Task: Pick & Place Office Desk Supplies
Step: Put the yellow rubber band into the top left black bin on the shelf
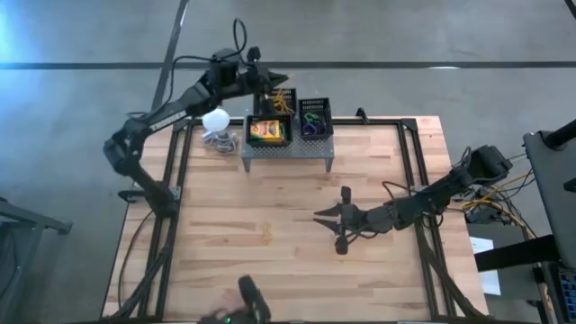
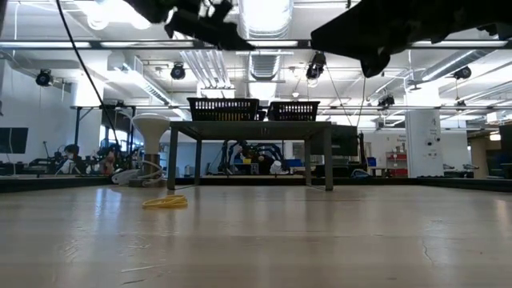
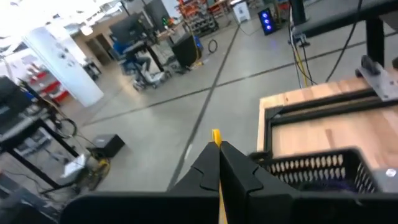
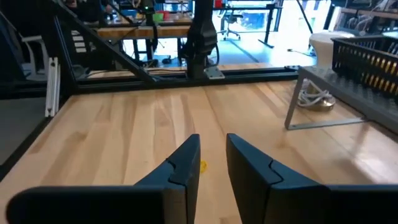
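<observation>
1. Most of the sorting looks done. Up on the grey perforated metal stand (image 1: 286, 149) at the far edge of the worktop (image 1: 270, 261), one black mesh tray (image 1: 270, 131) holds a flat yellow-and-green box (image 1: 266, 132), and the tray beside it (image 1: 315, 119) holds small coloured rings (image 1: 311, 123).
2. The left pincer (image 1: 270, 83) hangs over the far tray behind the box tray (image 1: 278, 97), its fingers pressed together on a thin yellow strip (image 3: 216, 136), most likely a rubber band, though little of it shows.
3. One tan rubber band (image 2: 165, 202) lies loose on the bare wood, well apart from the stand. I judge that it is left to clear; I see no other stray item.
4. The right pincer (image 1: 333, 225) hovers well above the middle of the worktop, near that band, fingers a little apart and holding nothing.
5. The worktop is pale butcher-block, smooth with fine grain. The trays are stiff open wire mesh, the stand is dull sheet metal full of small holes, and the band is a limp, flattened loop.
6. A white ball-shaped object with a coiled cord (image 1: 216, 122) sits beside the stand.
</observation>
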